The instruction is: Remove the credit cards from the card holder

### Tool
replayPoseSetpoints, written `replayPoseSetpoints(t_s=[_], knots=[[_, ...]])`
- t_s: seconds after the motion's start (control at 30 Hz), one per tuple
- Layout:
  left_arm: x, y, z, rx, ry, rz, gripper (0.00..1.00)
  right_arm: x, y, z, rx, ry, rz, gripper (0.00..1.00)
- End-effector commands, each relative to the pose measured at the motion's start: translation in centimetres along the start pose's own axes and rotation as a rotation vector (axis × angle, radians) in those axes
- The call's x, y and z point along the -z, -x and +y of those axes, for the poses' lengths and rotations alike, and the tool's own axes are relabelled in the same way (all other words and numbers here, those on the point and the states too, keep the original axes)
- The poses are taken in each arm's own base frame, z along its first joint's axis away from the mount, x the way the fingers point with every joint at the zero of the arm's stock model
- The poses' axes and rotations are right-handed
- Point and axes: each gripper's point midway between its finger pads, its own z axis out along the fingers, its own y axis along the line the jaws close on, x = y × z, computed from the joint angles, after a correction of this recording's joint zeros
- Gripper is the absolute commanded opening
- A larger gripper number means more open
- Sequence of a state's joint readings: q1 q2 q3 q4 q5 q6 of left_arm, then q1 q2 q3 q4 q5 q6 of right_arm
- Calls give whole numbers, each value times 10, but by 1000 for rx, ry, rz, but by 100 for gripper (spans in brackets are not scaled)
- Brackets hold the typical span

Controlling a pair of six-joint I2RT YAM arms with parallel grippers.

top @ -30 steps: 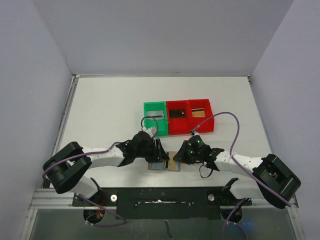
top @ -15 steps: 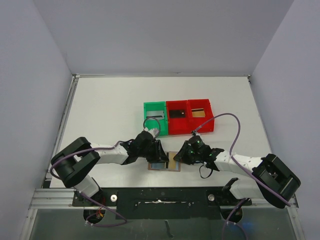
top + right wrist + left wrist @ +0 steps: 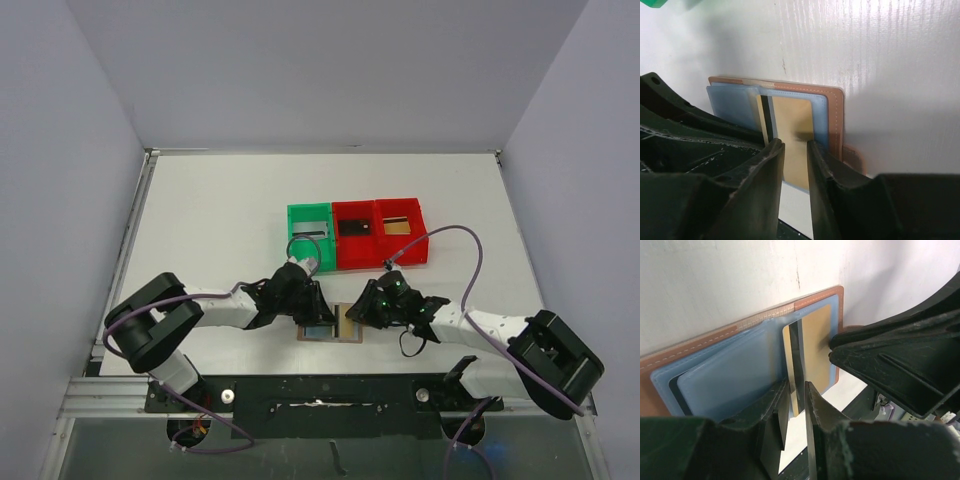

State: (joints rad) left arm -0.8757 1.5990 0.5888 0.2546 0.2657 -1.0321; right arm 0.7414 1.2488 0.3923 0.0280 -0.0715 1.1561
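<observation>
The open card holder [image 3: 331, 326] lies at the bench's [image 3: 220, 220] 6 o'clock edge, with the left end effector [image 3: 797, 388] at its 9 o'clock and the right end effector [image 3: 796, 145] at its 3 o'clock, each narrowed to a slit over the gold card [image 3: 816, 347], though I cannot tell whether either grips it, so the extraction seems begun and the next move calls for a firm pinch and a straight pull.

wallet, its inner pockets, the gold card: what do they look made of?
Card holder: brown leather or imitation, matte, pale stitching along the edge. Inner pockets: pale blue-grey, smooth with a faint sheen, probably soft plastic or coated fabric; cannot tell which. Gold card: thin, flat and stiff-looking, likely plastic, satin gold with a dark stripe along one side.
</observation>
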Motion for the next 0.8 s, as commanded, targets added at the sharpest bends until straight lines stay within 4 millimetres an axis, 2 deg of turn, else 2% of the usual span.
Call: replayPoseSetpoints(t_s=[0.0,0.1,0.2,0.3,0.53,0.67,0.77], knots=[[-5,7,-13,-19,-44,-19,18,7,5,12,45,53,-24,29],[-5,8,-12,-33,-22,-15,18,8,4,13,53,41,-18,30],[-5,8,-9,-32,-8,-16,18,6,2,0,44,-29,-16,29],[-6,7,-7,-21,-6,-17,20,2,-5,-13,42,-87,12,26],[-7,1,-2,47,-48,-24,21,-11,-23,-27,52,-153,68,20],[-4,3,-12,130,-148,-54,15,-12,-38,-38,26,-179,91,17],[0,5,-21,174,-233,-65,12,-11,-41,-39,11,-160,97,17]])
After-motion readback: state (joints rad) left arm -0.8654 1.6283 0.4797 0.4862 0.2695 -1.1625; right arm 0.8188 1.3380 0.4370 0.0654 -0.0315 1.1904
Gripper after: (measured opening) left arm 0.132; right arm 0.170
